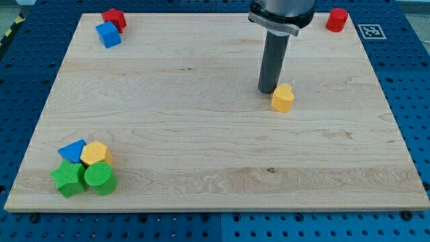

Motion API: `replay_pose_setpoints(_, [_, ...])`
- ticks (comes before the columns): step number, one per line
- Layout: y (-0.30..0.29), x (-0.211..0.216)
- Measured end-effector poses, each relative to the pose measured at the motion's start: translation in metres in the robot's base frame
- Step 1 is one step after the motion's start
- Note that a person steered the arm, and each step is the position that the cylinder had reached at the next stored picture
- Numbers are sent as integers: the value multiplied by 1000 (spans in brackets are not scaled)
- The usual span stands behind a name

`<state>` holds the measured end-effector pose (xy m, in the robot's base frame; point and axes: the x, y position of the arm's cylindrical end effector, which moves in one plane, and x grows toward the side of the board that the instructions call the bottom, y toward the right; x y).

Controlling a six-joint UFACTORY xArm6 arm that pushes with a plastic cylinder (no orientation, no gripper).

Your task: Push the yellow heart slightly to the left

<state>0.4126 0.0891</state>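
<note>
The yellow heart (283, 98) lies on the wooden board (215, 148), right of the view's centre. My rod comes down from the view's top, and my tip (268, 91) rests on the board just to the upper left of the heart, touching it or nearly so.
A red block (115, 17) and a blue block (107, 34) sit at the top left corner. A red cylinder (336, 19) stands at the top right. At the bottom left cluster a blue triangle (72, 150), a yellow block (95, 154), a green star-like block (68, 179) and a green cylinder (100, 178).
</note>
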Motion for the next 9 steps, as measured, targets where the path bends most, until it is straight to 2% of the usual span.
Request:
replay_pose_setpoints(2, [16, 10])
replay_pose_setpoints(4, [47, -10])
replay_pose_setpoints(5, [38, 1])
replay_pose_setpoints(6, [-4, 18])
replay_pose_setpoints(7, [38, 21])
replay_pose_setpoints(8, [39, -6])
replay_pose_setpoints(9, [94, -20])
